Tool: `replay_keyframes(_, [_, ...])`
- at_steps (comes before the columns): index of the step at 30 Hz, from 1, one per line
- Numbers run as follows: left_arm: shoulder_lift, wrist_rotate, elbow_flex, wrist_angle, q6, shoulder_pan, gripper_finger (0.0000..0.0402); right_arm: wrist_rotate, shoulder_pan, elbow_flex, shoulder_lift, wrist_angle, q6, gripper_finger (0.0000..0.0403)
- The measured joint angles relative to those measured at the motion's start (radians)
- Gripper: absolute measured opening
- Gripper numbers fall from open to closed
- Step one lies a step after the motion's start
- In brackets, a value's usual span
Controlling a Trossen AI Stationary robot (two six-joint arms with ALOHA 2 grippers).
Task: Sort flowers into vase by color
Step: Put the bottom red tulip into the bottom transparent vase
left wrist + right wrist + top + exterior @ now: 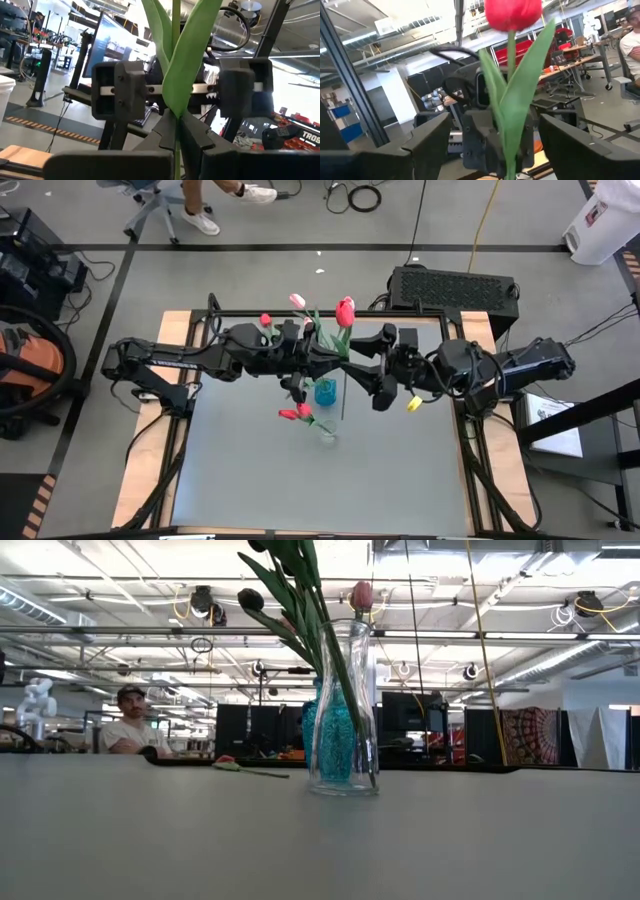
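A red tulip (345, 310) with a green stem and leaves is held up over the middle of the table, with my left gripper (338, 358) shut on its stem. My right gripper (385, 365) faces it from the right. It is open, with one finger on each side of the leaves (520, 105) and apart from them. Below stand a clear vase (345, 710) holding stems with red heads, and a blue vase (325, 392). A red flower lies on the table. My left gripper (177, 130) pinches the tulip's stem (176, 150) between its two fingers, just below where the leaves spring. The fingers come about level from the table's left and lie across the stem. The flower stands upright, lifted clear of the table, with its red head (512, 14) above.
A pink flower (297, 300) and a red flower (265, 320) show beside the left arm. One flower (240, 768) lies flat left of the vases. A black box (455, 285) sits beyond the table's far edge. A seated person (125, 725) shows behind the table.
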Motion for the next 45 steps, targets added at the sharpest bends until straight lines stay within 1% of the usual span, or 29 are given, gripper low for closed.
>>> replay_keyframes(8, [0.000,0.000,0.000,0.000,0.000,0.000,0.0010,-0.001,-0.021,0.000,-0.001,0.009,0.001,0.0290])
replay_keyframes(12, [0.000,0.000,0.000,0.000,0.000,0.000,0.0010,-0.004,-0.022,0.000,-0.001,0.009,0.001,0.0276])
replay_keyframes(15, [0.000,0.000,0.000,0.000,0.000,0.000,0.0010,-0.003,-0.022,0.000,-0.001,0.014,-0.001,0.0258])
replay_keyframes(22, [0.000,0.000,0.000,0.000,0.001,0.000,0.0010,-0.003,-0.022,0.000,-0.001,0.013,-0.003,0.0197])
replay_keyframes(40, [0.000,0.000,0.000,0.000,0.001,0.000,0.0010,-0.002,-0.022,0.000,-0.001,0.012,-0.013,0.0014])
replay_keyframes(42, [0.000,0.000,0.000,0.000,0.000,0.000,0.0010,-0.002,-0.022,0.000,-0.002,0.012,-0.028,0.0006])
replay_keyframes(45, [0.000,0.000,0.000,0.000,0.000,0.000,0.0010,-0.002,-0.022,0.000,-0.002,0.012,-0.029,0.0006])
